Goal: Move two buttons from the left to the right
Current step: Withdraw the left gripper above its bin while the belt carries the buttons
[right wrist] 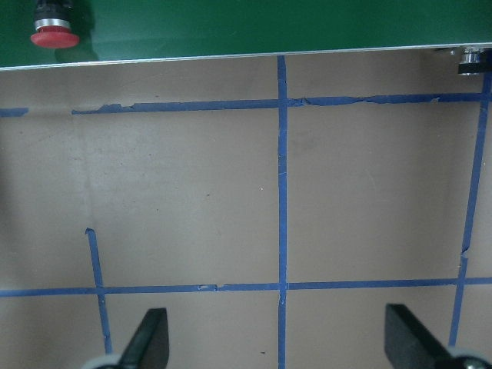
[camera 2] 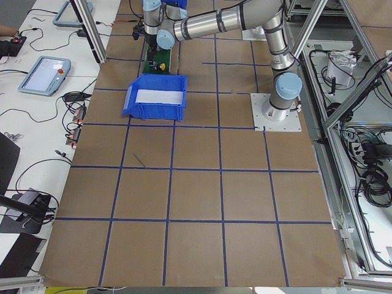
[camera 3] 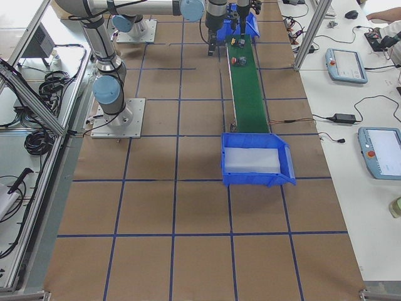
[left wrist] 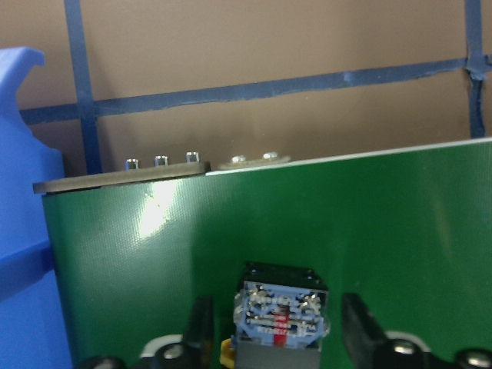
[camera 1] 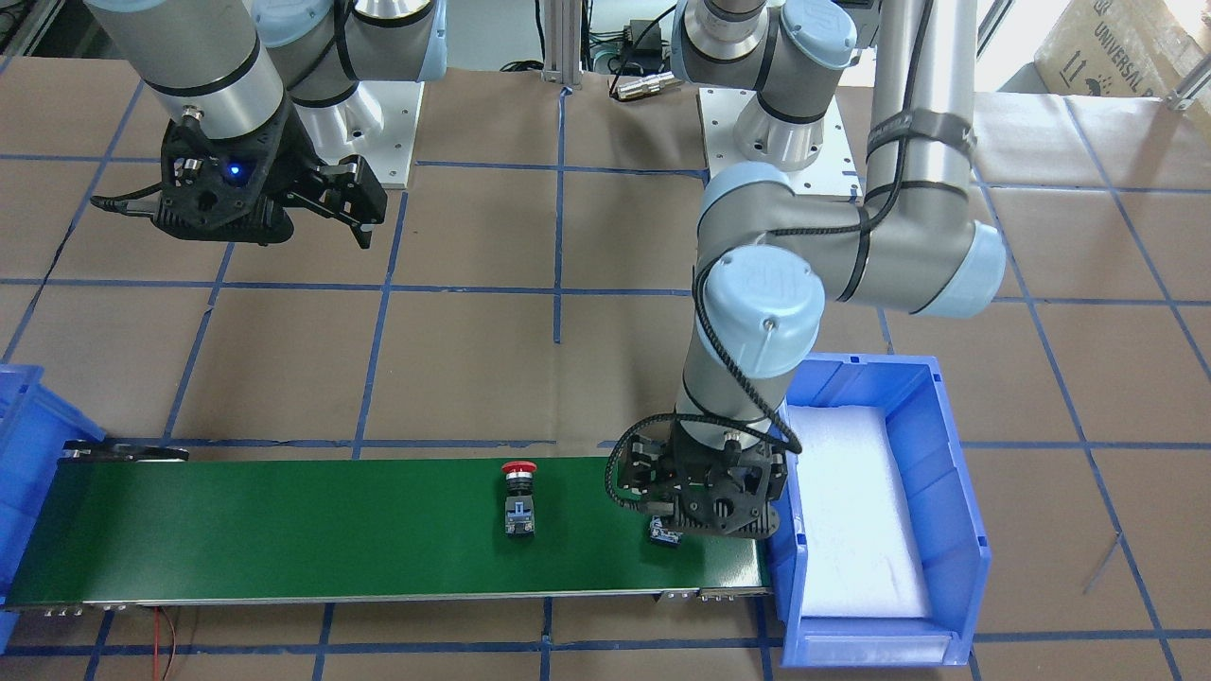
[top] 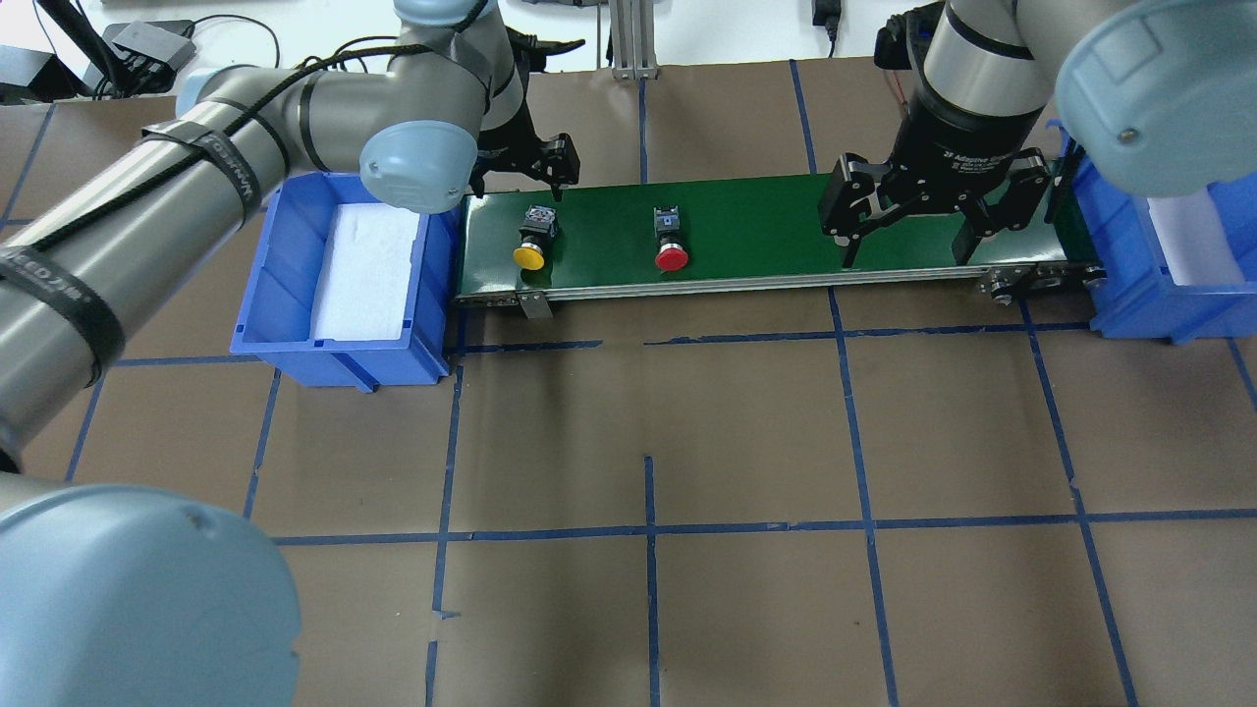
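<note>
The yellow button (top: 531, 243) lies on its side at the left end of the green conveyor belt (top: 766, 221). My left gripper (left wrist: 277, 307) is low over it, open, with a finger on each side of its grey-black contact block (left wrist: 280, 319) and a gap on both sides. In the front view the gripper body (camera 1: 700, 487) hides all but the block's end (camera 1: 665, 536). The red button (top: 671, 241) lies mid-belt, cap toward the robot, and also shows in the front view (camera 1: 517, 497). My right gripper (top: 908, 241) hangs open and empty above the table beside the belt's right part.
A blue bin (top: 295, 339) with white foam stands at the belt's left end, right beside my left gripper. A second blue bin (top: 1129, 304) stands at the belt's right end. The table is brown paper with blue tape lines.
</note>
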You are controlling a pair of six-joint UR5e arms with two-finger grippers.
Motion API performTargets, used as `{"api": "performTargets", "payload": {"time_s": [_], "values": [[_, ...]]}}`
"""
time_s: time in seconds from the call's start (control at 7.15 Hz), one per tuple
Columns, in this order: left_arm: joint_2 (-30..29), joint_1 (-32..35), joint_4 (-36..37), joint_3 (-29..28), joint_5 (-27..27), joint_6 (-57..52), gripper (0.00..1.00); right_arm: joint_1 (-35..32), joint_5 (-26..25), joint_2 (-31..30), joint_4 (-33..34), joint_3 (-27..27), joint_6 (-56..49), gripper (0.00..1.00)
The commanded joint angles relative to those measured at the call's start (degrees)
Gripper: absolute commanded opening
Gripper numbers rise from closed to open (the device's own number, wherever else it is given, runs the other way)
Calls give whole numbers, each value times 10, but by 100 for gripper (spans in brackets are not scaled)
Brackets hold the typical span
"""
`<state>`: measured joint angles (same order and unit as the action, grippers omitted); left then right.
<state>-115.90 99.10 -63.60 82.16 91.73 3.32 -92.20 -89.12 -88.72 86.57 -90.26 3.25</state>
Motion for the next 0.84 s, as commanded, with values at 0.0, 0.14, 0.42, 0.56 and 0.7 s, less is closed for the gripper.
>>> {"api": "performTargets", "payload": {"time_s": [0.0,0.14,0.42,0.56,0.7], "values": [[138,-10,-154,17,1,-25,100,0,0,0,0,0,0,100],[177,-31,-171,44,4,-60,100,0,0,0,0,0,0,100],[211,-77,-176,84,-2,-68,100,0,0,0,0,0,0,100],[218,-80,-178,85,-2,-66,100,0,0,0,0,0,0,100],[219,-75,-179,85,-1,-59,100,0,0,0,0,0,0,100]]}}
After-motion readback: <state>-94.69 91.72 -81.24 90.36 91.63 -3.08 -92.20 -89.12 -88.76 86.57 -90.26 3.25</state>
